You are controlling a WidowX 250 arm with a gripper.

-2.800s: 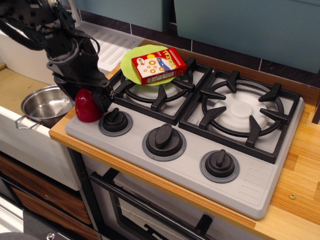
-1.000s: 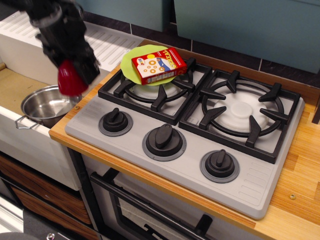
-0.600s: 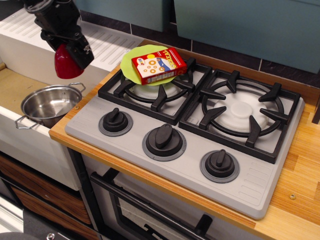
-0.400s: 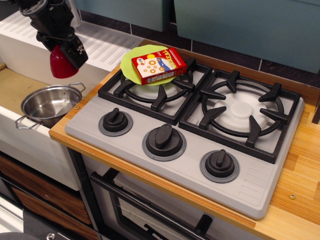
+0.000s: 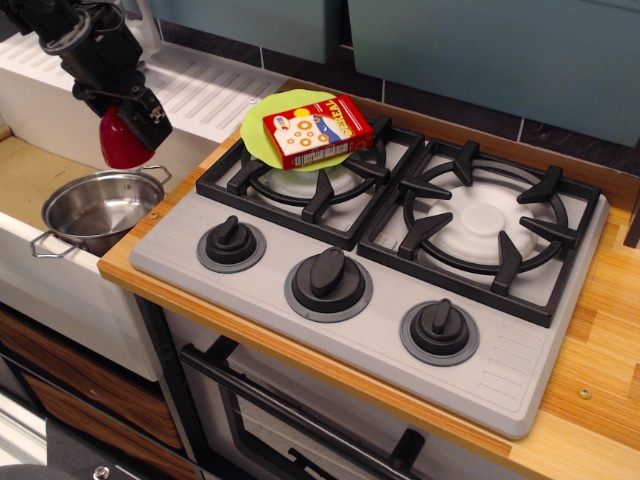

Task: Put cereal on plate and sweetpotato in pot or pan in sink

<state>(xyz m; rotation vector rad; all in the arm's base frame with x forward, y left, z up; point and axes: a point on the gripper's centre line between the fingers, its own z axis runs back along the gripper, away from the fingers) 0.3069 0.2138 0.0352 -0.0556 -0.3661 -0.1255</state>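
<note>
The red cereal box [image 5: 318,131] lies on the lime-green plate [image 5: 262,131] at the back left of the stove. My gripper [image 5: 124,135] is shut on the glossy dark red sweetpotato [image 5: 122,142] and holds it in the air, above the far right rim of the steel pot [image 5: 95,211]. The pot stands empty in the sink [image 5: 30,180], left of the stove. The ribbed white drainboard [image 5: 215,90] lies behind the gripper.
The grey stove top [image 5: 350,255] has two black burner grates [image 5: 480,225] and three black knobs [image 5: 328,278]. A wooden counter [image 5: 600,330] runs along the right. A dark tiled wall stands at the back.
My gripper lifted the sweetpotato off the stove's left corner, carried it up and left over the sink, and has now come down slightly above the pot.
</note>
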